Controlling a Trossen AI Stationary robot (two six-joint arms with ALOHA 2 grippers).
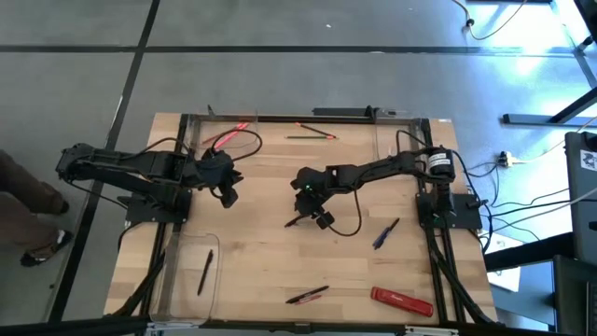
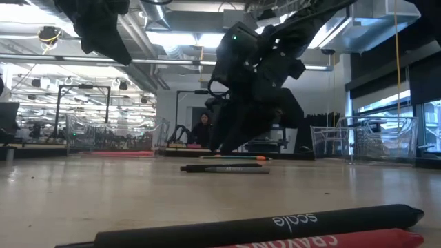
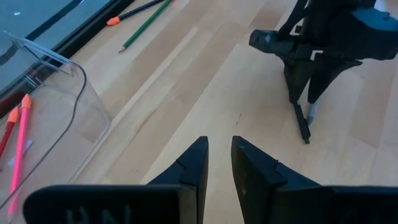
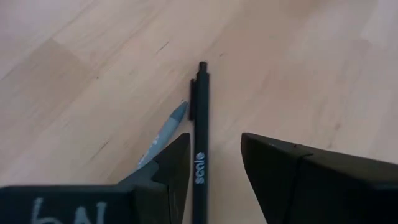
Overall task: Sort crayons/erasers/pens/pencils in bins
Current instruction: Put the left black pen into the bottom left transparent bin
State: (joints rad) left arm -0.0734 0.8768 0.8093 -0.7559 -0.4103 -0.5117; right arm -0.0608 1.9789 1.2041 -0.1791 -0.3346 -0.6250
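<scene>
My right gripper [image 4: 214, 146] is open at mid-table, low over a black pen [image 4: 200, 124] printed "scale" that lies flat on the wood. Its fingers stand on either side of the pen. A grey-blue crayon [image 4: 166, 127] lies beside the black pen, partly under one finger. From the left wrist view the right gripper [image 3: 305, 102] stands above the same pen [image 3: 303, 129]. My left gripper [image 3: 219, 146] hangs above the table's left half with a narrow gap and nothing in it. One clear bin [image 1: 219, 138] holds pink-red pencils [image 3: 18, 155]. Another bin [image 1: 179, 280] holds a dark stick [image 1: 205, 273].
A green pencil and an orange-tipped one [image 1: 312, 133] lie by the far edge. A blue pen [image 1: 385, 233] lies to the right. A dark pen with a red stick [image 1: 308, 295] and a flat red bar [image 1: 401, 300] lie near the front edge. A third bin [image 1: 401, 140] stands far right.
</scene>
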